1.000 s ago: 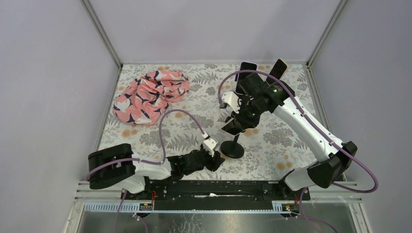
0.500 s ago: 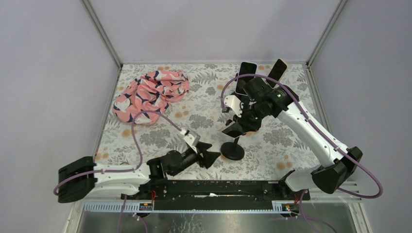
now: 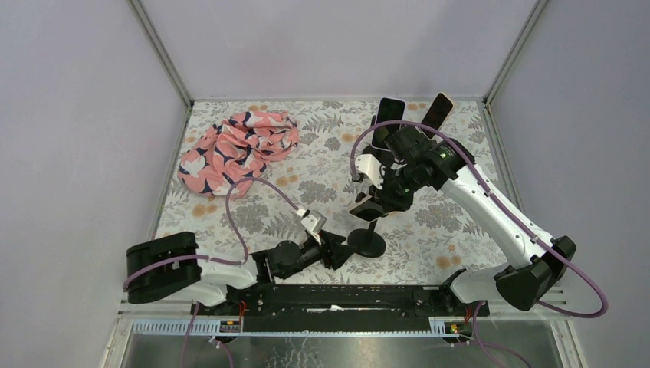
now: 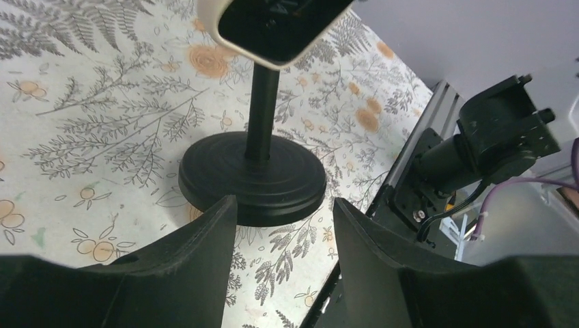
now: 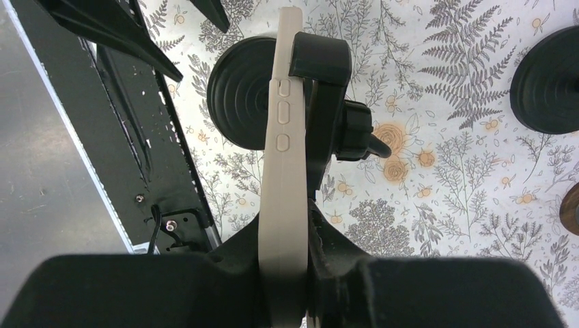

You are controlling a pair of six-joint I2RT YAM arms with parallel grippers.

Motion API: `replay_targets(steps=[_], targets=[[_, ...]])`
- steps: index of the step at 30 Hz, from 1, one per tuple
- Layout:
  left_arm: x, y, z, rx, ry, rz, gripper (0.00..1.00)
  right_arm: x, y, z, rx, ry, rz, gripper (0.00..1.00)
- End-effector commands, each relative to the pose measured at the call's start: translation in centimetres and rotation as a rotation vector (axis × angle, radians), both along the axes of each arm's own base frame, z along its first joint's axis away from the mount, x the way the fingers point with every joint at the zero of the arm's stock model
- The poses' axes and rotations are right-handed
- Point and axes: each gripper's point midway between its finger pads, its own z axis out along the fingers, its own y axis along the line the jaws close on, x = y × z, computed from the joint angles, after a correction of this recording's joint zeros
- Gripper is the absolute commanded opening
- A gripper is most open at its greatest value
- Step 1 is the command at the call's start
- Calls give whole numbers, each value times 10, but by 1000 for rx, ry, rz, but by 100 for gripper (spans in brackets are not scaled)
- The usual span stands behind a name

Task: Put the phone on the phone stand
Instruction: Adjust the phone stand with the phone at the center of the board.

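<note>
The phone [image 5: 283,137], in a beige case, is seen edge-on with my right gripper [image 5: 293,273] shut on it. Its back lies against the cradle [image 5: 321,75] of the black phone stand, whose round base [image 5: 239,89] sits below. From above, the phone [image 3: 366,208] sits atop the stand's post over the base [image 3: 367,241], and my right gripper [image 3: 381,201] is over it. My left gripper [image 4: 283,225] is open and raised above the table, its fingers just short of the stand base [image 4: 252,174] and holding nothing. The phone [image 4: 273,27] hangs above it.
A pink patterned cloth [image 3: 238,149] lies bunched at the back left. Two other phones on stands [image 3: 387,115] [image 3: 439,107] are at the back, and one of their bases [image 5: 546,82] is behind the held phone. A black rail [image 3: 337,295] runs along the near edge.
The left arm swung out to the left and came back, its open gripper ending near the stand base. The right gripper shifted slightly, keeping the phone at the stand's cradle.
</note>
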Motion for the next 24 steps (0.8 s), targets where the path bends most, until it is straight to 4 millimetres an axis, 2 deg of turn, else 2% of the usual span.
replay_targets(steps=[1, 7, 11, 17, 24], targets=[[1, -15, 31, -138, -57, -21, 60, -6, 11, 9, 24, 39, 34, 0], [2, -24, 36, -131, -107, -43, 60, -12, 10, 5, 11, 59, 44, 0], [2, -31, 33, -125, -119, -58, 60, -15, 10, -1, 5, 69, 48, 0], [-1, -47, 3, -86, -91, -105, 53, -14, 10, 2, 3, 55, 42, 0], [-5, -50, -34, 1, -34, -124, 45, -17, 10, 2, 2, 58, 49, 0]])
